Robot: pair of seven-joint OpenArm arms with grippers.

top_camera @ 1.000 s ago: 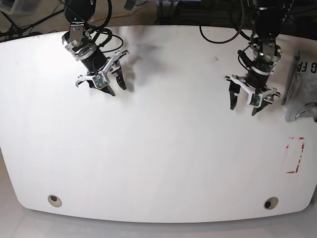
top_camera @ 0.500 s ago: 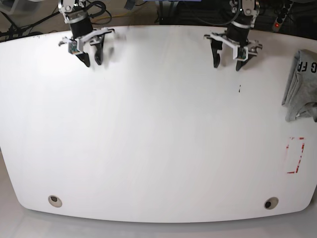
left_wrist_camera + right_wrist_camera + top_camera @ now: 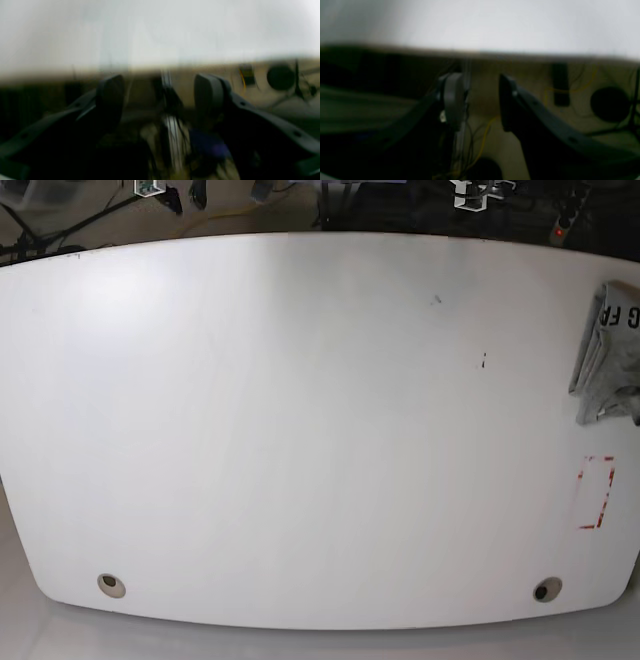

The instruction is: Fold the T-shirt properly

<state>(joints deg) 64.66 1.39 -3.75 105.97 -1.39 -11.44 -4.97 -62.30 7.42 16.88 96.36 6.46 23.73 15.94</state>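
Observation:
The grey T-shirt [image 3: 608, 355] lies bunched and folded at the table's far right edge, partly cut off by the frame, with black lettering showing on top. Both arms are pulled back past the table's rear edge. My left gripper [image 3: 478, 194] barely shows at the top right of the base view. In the blurred left wrist view it [image 3: 160, 97] is open and empty. My right gripper [image 3: 172, 190] barely shows at the top left. In the blurred right wrist view it [image 3: 480, 100] is open with a narrower gap, and empty. Neither gripper is near the shirt.
The white table [image 3: 300, 430] fills the base view. A red tape rectangle [image 3: 597, 492] is marked near the right edge below the shirt. Two round holes [image 3: 111, 584] [image 3: 546, 589] sit near the front edge. Cables and dark equipment lie behind the rear edge.
Both arms have drawn back from over the table to beyond its rear edge, almost leaving the base view. The shirt has not moved.

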